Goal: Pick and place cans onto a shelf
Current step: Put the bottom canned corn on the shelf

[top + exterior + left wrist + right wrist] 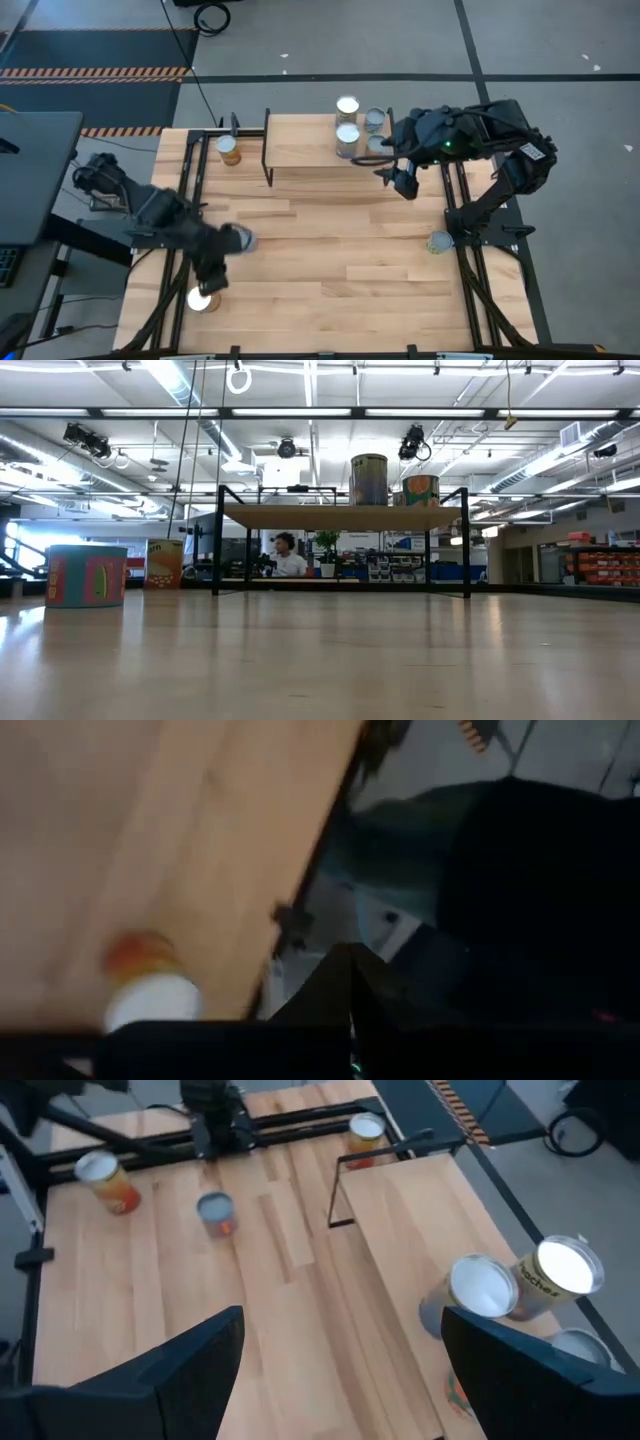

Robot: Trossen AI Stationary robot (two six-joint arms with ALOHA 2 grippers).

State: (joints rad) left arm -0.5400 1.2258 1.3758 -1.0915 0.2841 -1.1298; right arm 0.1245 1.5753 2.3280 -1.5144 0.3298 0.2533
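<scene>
Toward the upper right of the high view, the right tool (pixel 400 172) hovers beside the shelf (pixel 300 150), its fingers spread wide and holding nothing, as the right wrist view confirms; three cans (pixel 347 106) (pixel 347 138) (pixel 375 119) stand packed together at the shelf's right end, with a fourth (pixel 375 145) just beside them that may sit off the board, though this cannot be told; a careless sweep of this arm could likely knock the cluster over or off the edge. At lower left, the left tool (pixel 208 282) hangs close above an orange can (pixel 201 299) at the desk (pixel 340 250) edge; its fingers are shut; a misjudged descent could nudge that can off the desk. A blue-grey can (pixel 241 238) lies close to the left arm and risks being clipped; one can (pixel 228 149) sits left of the shelf, another (pixel 438 242) at mid right.
</scene>
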